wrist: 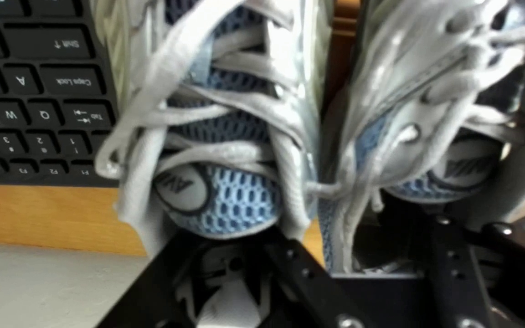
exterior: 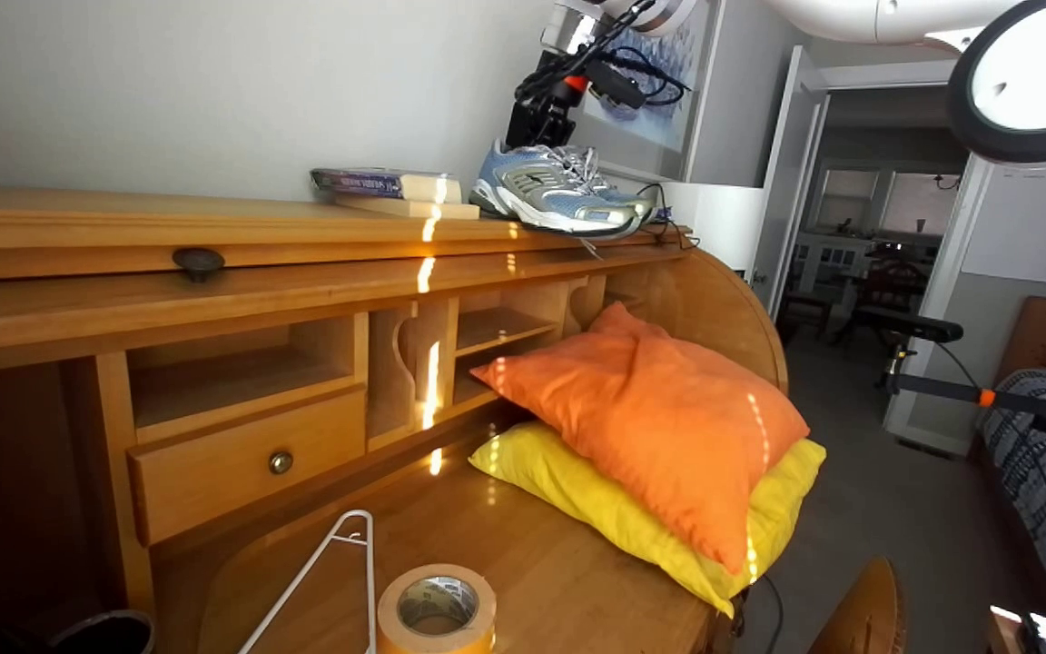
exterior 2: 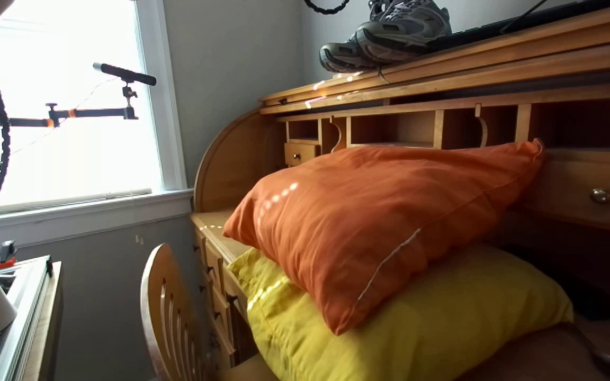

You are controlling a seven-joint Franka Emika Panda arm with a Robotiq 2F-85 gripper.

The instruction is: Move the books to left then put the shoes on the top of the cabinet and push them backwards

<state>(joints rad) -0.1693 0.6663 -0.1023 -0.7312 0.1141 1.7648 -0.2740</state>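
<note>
The shoes (exterior: 546, 191), grey and white with light blue, stand side by side on top of the cabinet (exterior: 251, 216). They also show on the ledge (exterior 2: 527, 53) in an exterior view (exterior 2: 403, 37), toes at the front edge, a lace hanging over. My gripper (exterior: 537, 123) points down at the shoes' heel end. In the wrist view my gripper (wrist: 335, 228) has its fingers wide apart, one in the opening of each shoe (wrist: 226, 196); a strip of wood shows between the shoes. The fingertips are hidden inside. The books (exterior: 378, 184) lie stacked beside the shoes.
A black keyboard (wrist: 39, 91) lies beside the shoes on the ledge. A loose cable (exterior: 664, 218) hangs at the ledge's end. An orange pillow (exterior: 650, 409) and a yellow pillow (exterior: 596, 495) lie below, with a tape roll (exterior: 478, 609) and a white hanger (exterior: 300, 581). The wall stands behind.
</note>
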